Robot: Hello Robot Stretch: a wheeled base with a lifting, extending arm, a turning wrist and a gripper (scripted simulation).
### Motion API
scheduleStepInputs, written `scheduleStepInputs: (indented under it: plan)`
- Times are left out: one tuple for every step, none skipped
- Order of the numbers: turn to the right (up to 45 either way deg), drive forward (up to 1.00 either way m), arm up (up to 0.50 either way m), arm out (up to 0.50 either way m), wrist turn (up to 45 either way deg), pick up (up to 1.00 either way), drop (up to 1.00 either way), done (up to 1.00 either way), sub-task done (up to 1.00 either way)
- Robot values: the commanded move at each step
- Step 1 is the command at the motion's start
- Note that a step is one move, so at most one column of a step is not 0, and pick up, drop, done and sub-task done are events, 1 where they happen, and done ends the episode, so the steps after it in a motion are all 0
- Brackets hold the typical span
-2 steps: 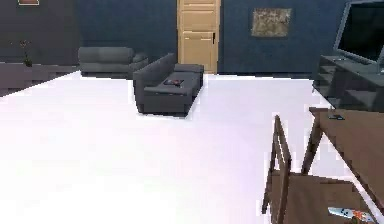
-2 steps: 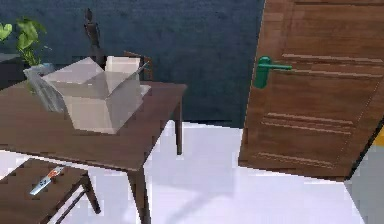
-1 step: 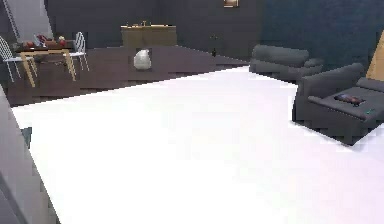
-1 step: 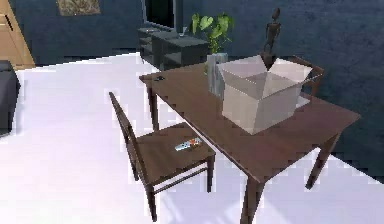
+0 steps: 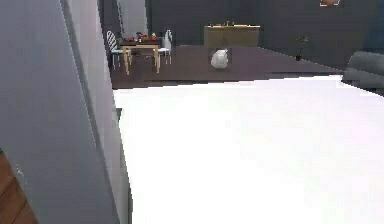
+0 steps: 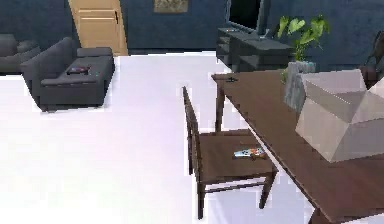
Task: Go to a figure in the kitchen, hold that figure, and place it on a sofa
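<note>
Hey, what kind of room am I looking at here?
Most likely an open living and dining area of a house. The arm side view shows a dark sofa and a television on a low stand; the forward view shows a dining table with white chairs far off.

Robot base upright and level, 1 body camera pitched ahead and somewhat down, 1 body camera facing out to the arm's reach side, pose of arm, wrist and claw not to be told from these 2 views
</note>
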Motion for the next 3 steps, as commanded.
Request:
scheduleStepInputs:
  plan:
    - [0.0,1.0,0.0,0.0,0.0,0.0,0.0,0.0,0.0]
    - [0.0,1.0,0.0,0.0,0.0,0.0,0.0,0.0,0.0]
    - [0.0,1.0,0.0,0.0,0.0,0.0,0.0,0.0,0.0]
